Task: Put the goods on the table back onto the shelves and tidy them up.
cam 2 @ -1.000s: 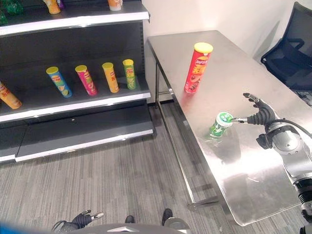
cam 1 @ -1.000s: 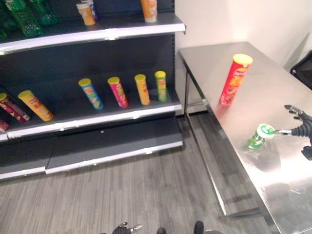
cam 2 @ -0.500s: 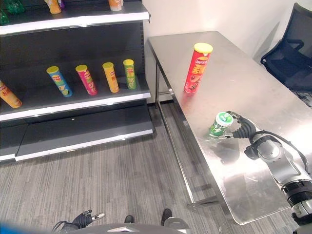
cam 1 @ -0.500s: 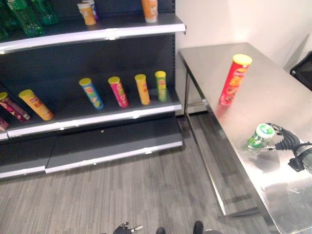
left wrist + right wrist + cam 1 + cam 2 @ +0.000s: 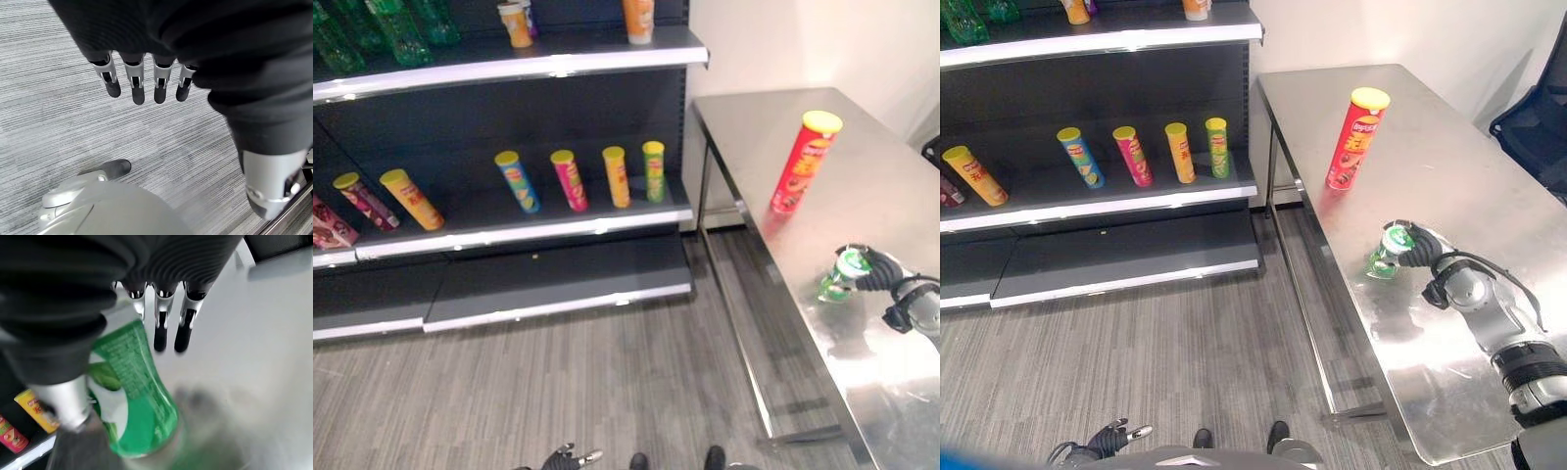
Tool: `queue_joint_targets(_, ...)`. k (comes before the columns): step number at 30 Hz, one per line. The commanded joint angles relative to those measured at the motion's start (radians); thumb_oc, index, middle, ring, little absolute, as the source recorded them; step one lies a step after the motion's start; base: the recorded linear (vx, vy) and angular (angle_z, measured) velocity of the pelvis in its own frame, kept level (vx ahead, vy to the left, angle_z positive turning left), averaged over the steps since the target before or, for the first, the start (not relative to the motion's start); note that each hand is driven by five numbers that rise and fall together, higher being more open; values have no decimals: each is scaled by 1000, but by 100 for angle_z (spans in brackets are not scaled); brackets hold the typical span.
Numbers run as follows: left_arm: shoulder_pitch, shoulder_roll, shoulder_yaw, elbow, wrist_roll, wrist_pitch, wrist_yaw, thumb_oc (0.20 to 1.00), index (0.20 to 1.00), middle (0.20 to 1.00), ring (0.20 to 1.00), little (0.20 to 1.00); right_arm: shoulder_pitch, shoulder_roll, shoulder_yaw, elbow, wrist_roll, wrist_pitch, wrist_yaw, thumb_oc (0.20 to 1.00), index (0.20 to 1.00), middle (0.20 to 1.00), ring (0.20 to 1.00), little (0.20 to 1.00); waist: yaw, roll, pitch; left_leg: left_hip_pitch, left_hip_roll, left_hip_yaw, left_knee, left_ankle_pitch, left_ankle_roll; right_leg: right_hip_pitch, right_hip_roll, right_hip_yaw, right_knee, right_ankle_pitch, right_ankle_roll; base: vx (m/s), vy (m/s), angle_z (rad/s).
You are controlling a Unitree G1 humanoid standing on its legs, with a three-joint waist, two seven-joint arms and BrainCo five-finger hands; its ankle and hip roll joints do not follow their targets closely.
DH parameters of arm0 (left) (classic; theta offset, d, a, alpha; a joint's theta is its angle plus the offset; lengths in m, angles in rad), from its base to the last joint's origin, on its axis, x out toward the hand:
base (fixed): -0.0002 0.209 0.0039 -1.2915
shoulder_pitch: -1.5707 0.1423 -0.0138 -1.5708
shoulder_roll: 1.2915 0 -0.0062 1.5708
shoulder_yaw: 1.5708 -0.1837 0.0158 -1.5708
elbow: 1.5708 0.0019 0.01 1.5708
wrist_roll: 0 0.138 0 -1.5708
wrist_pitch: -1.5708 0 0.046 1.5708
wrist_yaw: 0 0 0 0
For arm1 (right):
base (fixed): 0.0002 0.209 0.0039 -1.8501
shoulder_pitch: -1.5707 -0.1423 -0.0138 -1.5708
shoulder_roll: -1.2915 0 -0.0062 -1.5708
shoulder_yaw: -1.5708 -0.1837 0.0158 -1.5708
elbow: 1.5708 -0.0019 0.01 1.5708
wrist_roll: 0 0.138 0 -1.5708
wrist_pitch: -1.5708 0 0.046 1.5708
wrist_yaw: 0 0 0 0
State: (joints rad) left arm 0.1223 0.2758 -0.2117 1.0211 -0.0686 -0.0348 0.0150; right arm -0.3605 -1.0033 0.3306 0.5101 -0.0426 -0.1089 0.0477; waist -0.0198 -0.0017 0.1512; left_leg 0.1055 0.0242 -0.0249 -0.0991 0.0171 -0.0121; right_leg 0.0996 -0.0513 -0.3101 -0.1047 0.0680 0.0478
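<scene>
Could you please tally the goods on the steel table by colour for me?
Red tube: 1
Green can: 1
Total: 2

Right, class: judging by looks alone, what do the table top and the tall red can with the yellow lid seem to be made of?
The table top looks like brushed stainless steel: silver-grey, with blurred reflections of the cans on it. The tall red can with the yellow lid looks like printed cardboard with a plastic lid, though the body's slight sheen leaves the material open.
</scene>
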Motion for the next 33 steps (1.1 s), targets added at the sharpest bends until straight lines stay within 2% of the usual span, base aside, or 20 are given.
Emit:
queue_joint_targets(1,-42,35,-24,-37,-26,-23,-8,1000,1000,1000,1000,1000,-52,-11,47,1,-32,-6,-22,200,200,200,200,200,24,-51,4,15,-2,82,12,-85,-47,69,17,42,17,-192,18,-7,-15,17)
queue_joint_targets(5,-33,41,-20,-57,-27,-23,-14,1000,1000,1000,1000,1000,-26,-35,-3,-43,-31,-11,-37,200,200,200,200,200,21,-52,3,15,-1,84,12,-86,-47,69,17,41,17,-194,17,-1,-4,7)
queue_joint_targets(12,-3,51,9,-117,-30,-19,-17,1000,1000,1000,1000,1000,88,-108,-261,-263,-16,-51,-128,200,200,200,200,200,3,-54,3,24,10,94,12,-91,-45,68,28,57,17,-198,12,1,-22,-1)
queue_joint_targets(19,14,56,32,-149,-23,-12,-16,1000,1000,1000,1000,1000,166,-95,-406,-431,-25,-69,-165,200,200,200,200,200,-1,-51,3,23,15,92,12,-91,-46,62,37,71,17,-203,7,0,-37,0)
queue_joint_targets(22,21,57,59,-173,-38,-14,-2,1000,1000,1000,1000,1000,182,-86,-443,-521,-26,-86,-167,200,200,200,200,200,6,-54,19,22,14,70,15,-84,-37,54,45,104,17,-212,-2,-7,-68,-5)
queue_joint_targets(23,11,55,68,-167,-48,-17,9,1000,1000,1000,1000,1000,184,-83,-455,-548,-23,-92,-168,200,200,200,200,200,11,-66,47,-45,-4,46,138,-117,-36,52,35,110,17,-208,-8,-91,-34,-3)
queue_joint_targets(25,-7,54,75,-160,-66,-24,24,1000,1000,1000,1000,1000,185,-84,-470,-557,-11,-97,-176,200,200,200,200,200,18,-76,73,-127,-23,11,264,-143,-50,46,29,109,17,-205,-12,-82,8,22)
queue_joint_targets(27,-15,50,78,-154,-76,-25,28,1000,1000,1000,1000,1000,197,-86,-484,-564,-13,-98,-179,200,200,200,200,200,13,-77,75,-149,-15,-1,275,-145,-53,44,30,100,17,-207,-14,28,49,51)
queue_joint_targets(29,-38,48,89,-124,-92,-29,36,1000,1000,1000,1000,1000,222,-88,-513,-579,-17,-91,-188,200,200,200,200,200,3,-89,67,-167,44,3,177,-81,-54,29,21,90,17,-209,-9,87,93,45)
queue_joint_targets(30,-38,48,89,-124,-93,-29,36,1000,1000,1000,1000,1000,223,-88,-514,-579,-17,-91,-188,200,200,200,200,200,3,-89,66,-166,44,3,174,-79,-54,28,21,89,17,-209,-9,60,95,19)
queue_joint_targets(31,-50,53,90,-111,-91,-31,40,1000,1000,1000,1000,1000,235,-90,-528,-581,-19,-90,-195,200,200,200,200,200,-6,-92,63,-179,74,9,122,-37,-54,19,13,82,17,-216,-8,104,217,5)
queue_joint_targets(32,-58,61,97,-93,-87,-32,48,1000,1000,1000,1000,1000,265,-94,-559,-589,-34,-85,-213,200,200,200,200,200,-27,-95,58,-212,122,48,55,2,-58,14,-2,76,17,-237,-3,106,216,4)
queue_joint_targets(33,-59,62,96,-93,-87,-32,48,1000,1000,1000,1000,1000,270,-93,-564,-592,-34,-84,-213,200,200,200,200,200,-26,-94,55,-211,123,49,46,7,-59,10,-2,77,17,-236,-4,273,433,44)
